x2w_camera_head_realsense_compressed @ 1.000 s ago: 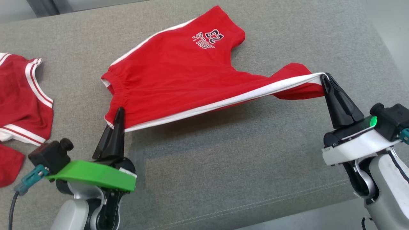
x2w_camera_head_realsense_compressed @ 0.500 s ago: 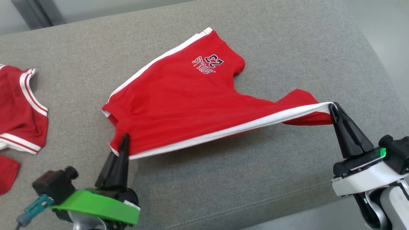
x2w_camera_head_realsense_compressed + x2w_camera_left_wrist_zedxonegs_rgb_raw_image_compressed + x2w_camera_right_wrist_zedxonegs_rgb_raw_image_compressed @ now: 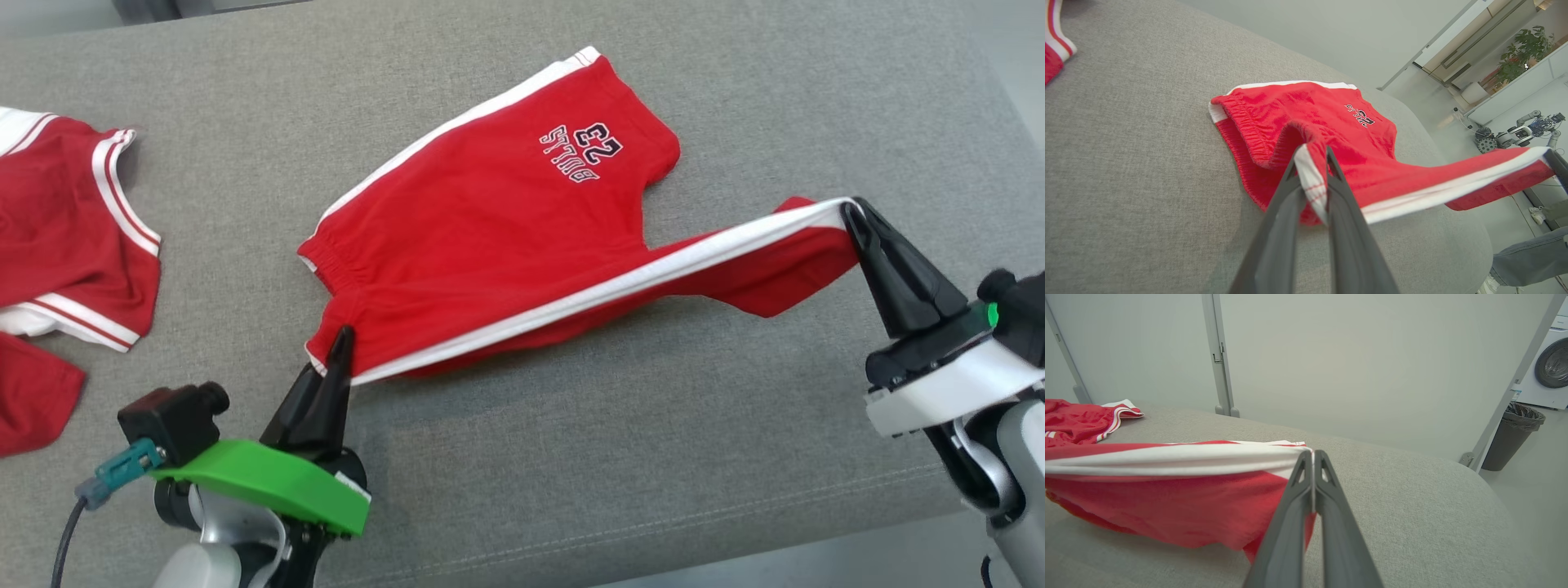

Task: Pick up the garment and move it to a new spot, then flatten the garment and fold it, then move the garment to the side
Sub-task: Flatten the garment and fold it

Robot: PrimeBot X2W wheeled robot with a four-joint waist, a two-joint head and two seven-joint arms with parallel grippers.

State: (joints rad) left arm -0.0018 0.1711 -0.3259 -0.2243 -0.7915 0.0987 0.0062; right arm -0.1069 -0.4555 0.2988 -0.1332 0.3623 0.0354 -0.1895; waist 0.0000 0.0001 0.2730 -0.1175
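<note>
now, in the head view the whole picture has shifted since 1 second ago, so the camera moved; the red shorts (image 3: pixel 490 237) stay stretched above the grey cushion (image 3: pixel 571 457) with the far leg lying flat, so flattening looks under way. in the left wrist view the left gripper (image 3: pixel 1313 150) pinches the waistband corner, jaws a narrow slit. in the right wrist view the right gripper (image 3: pixel 1312 454) is clamped tight on the near leg's hem.
</note>
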